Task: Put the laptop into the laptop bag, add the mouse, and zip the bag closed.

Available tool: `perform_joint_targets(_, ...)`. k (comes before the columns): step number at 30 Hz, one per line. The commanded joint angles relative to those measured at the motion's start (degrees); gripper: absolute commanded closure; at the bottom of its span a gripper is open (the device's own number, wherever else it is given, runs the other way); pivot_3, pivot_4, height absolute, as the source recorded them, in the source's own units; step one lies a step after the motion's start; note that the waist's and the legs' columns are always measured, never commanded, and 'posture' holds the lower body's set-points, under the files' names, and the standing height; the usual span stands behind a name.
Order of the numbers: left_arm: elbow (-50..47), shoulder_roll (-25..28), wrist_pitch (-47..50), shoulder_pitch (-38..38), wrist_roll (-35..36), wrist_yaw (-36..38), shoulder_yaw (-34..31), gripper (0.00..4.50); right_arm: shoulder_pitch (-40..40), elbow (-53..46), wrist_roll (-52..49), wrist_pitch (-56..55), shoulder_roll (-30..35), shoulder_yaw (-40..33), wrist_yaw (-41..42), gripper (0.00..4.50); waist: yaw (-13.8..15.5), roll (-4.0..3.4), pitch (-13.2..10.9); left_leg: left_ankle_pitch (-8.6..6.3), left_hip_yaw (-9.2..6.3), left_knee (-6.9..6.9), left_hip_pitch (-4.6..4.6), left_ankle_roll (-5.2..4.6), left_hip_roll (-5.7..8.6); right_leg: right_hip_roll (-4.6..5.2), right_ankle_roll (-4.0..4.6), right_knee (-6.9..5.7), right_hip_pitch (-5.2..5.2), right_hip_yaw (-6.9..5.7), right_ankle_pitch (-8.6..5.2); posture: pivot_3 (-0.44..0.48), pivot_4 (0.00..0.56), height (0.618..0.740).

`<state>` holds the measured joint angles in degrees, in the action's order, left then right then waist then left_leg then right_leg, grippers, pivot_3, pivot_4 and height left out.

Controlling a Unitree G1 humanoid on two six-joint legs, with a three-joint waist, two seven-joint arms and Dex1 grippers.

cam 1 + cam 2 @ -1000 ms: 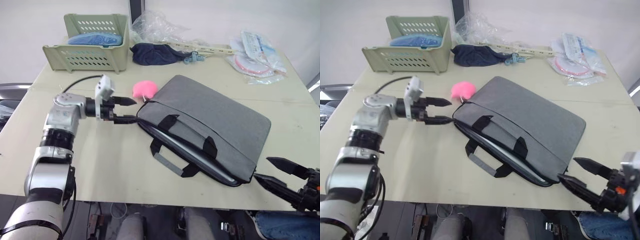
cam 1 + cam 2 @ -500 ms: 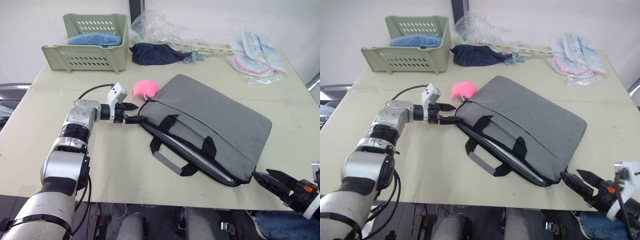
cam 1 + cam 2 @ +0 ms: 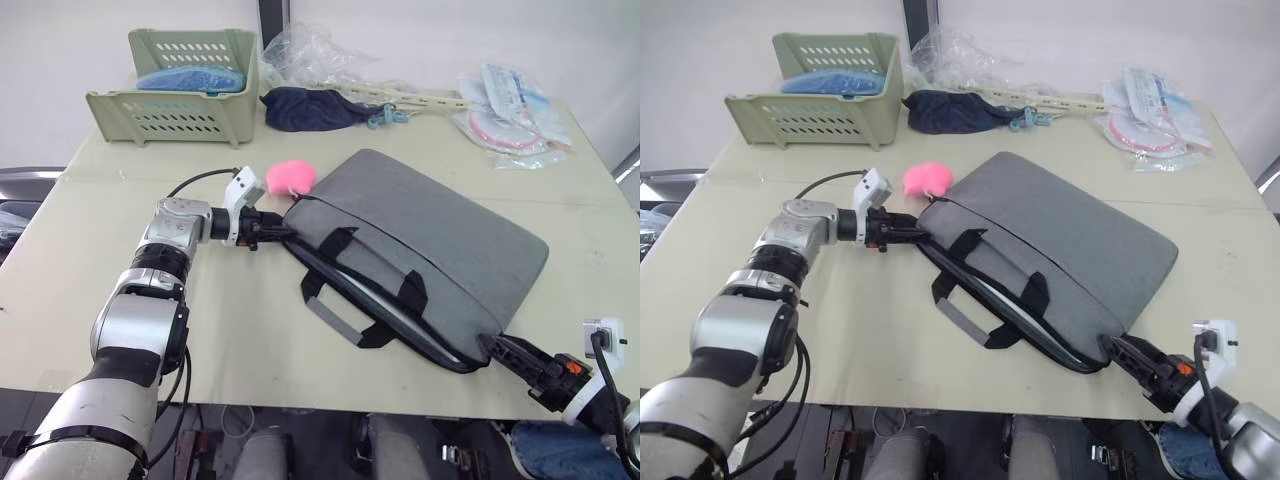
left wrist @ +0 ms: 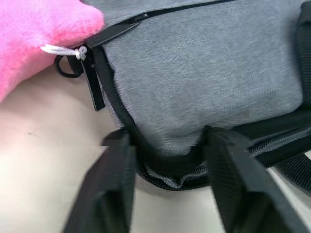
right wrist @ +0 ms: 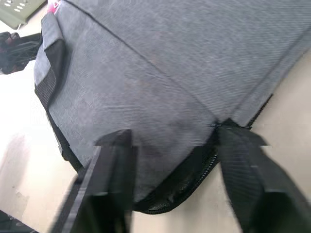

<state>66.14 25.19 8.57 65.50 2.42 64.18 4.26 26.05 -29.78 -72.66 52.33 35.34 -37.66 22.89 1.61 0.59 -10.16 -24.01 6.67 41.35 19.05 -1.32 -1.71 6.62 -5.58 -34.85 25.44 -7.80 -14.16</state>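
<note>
Green basket (image 3: 185, 95), navy cloth (image 3: 310, 107), pink fluff (image 3: 290, 177)

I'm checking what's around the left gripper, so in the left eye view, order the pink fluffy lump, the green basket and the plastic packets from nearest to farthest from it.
From the left gripper:
1. Pink fluffy lump, just behind it.
2. Green basket, far-left corner of the table.
3. Plastic packets, far-right corner.

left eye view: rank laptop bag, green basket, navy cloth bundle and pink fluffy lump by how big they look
1. laptop bag, clearly the largest.
2. green basket, though it sits farther back, so it may look smaller than it really is.
3. navy cloth bundle.
4. pink fluffy lump, smallest.
</note>
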Motion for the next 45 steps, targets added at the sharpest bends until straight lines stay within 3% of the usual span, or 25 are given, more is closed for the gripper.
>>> perform_joint_targets(1, 0.2, 0.3, -0.1, 0.8, -0.5, 0.0, -0.7, 4.12, 0.2, 0.2, 0.0, -1.4, 0.5, -0.8, 1.6, 3.47, -0.1, 0.0, 0.0, 0.0, 0.01, -0.01, 0.0, 0.0, 0.0, 0.0, 0.0, 0.0, 0.0, 0.01, 0.0, 0.0, 0.15, 0.74)
perform_joint_targets(2, 0.1, 0.4, 0.1, 0.7, -0.4, 0.2, -1.0, 4.45, 0.2, 0.3, 0.3, -1.6, 0.6, -0.7, 1.8, 3.87, -0.1, 0.0, 0.0, 0.0, 0.01, -0.01, 0.0, -0.01, 0.0, 0.0, 0.0, 0.0, 0.0, 0.01, 0.0, 0.0, 0.15, 0.74)
perform_joint_targets(4, -0.6, 0.8, 0.7, 0.4, 0.0, 0.9, -1.5, 4.5, -0.3, 0.8, 0.9, -1.9, 0.9, -0.6, 2.4, 4.44, -0.1, 0.0, 0.0, -0.01, 0.03, -0.02, 0.0, -0.01, 0.0, -0.01, 0.0, 0.0, 0.0, 0.01, 0.0, 0.0, 0.15, 0.74)
perform_joint_targets(8, -2.7, 2.7, 1.4, -1.3, 0.1, 2.7, -1.7, 4.5, -1.5, 1.5, 1.9, -2.3, 1.5, -0.3, 3.3, 4.44, -0.3, 0.0, 0.0, -0.01, 0.04, -0.03, -0.01, -0.01, -0.01, -0.02, 0.0, 0.01, 0.01, 0.02, 0.0, 0.0, 0.15, 0.74)
perform_joint_targets(13, -12.4, 7.6, 7.7, -7.6, 2.0, 6.4, -2.4, 4.5, -4.1, 2.2, 3.7, -2.2, 3.5, 1.3, 4.9, 4.44, -1.2, -0.03, 0.0, -0.01, 0.15, -0.18, -0.04, -0.01, -0.06, -0.05, 0.01, -0.03, 0.01, 0.09, -0.01, 0.0, 0.15, 0.74)
perform_joint_targets(20, -40.6, 14.6, 25.5, -23.2, 9.3, 10.3, -3.6, 4.5, -8.7, 5.3, 4.4, -1.1, 6.8, 3.9, 7.6, 4.44, -1.8, -0.08, 0.0, -0.01, 0.23, -0.33, -0.53, 0.0, -0.12, -0.07, 0.05, -0.14, 0.02, 0.27, -0.03, 0.0, 0.15, 0.74)
perform_joint_targets(25, -55.0, 18.9, 33.1, -32.8, 14.6, 9.3, -6.1, 4.5, -13.3, 8.9, 6.4, -0.3, 10.0, 5.8, 9.7, 4.44, -1.6, -0.11, 0.0, -0.01, 0.19, -0.25, -0.56, 0.0, -0.13, -0.03, 0.06, -0.16, 0.02, 0.4, -0.04, 0.0, 0.15, 0.74)
perform_joint_targets(36, -66.9, 25.4, 36.7, -46.7, 20.4, 7.1, -10.3, 4.5, -15.2, 7.9, 4.7, 5.0, 13.3, 8.3, 14.6, 4.44, -1.6, -0.14, 0.0, -0.06, 0.11, -0.34, -0.66, 0.08, -0.17, -0.03, 0.08, -0.15, 0.02, 0.47, -0.05, 0.0, 0.15, 0.74)
perform_joint_targets(45, -70.8, 26.3, 37.4, -49.7, 23.0, 6.2, -9.8, 4.5, -19.2, 12.7, 6.3, 5.0, 14.5, 7.3, 15.0, 4.44, -1.5, -0.16, 0.0, -0.07, 0.14, -0.35, -0.67, 0.1, -0.16, -0.03, 0.09, -0.14, 0.03, 0.51, -0.05, 0.0, 0.15, 0.74)
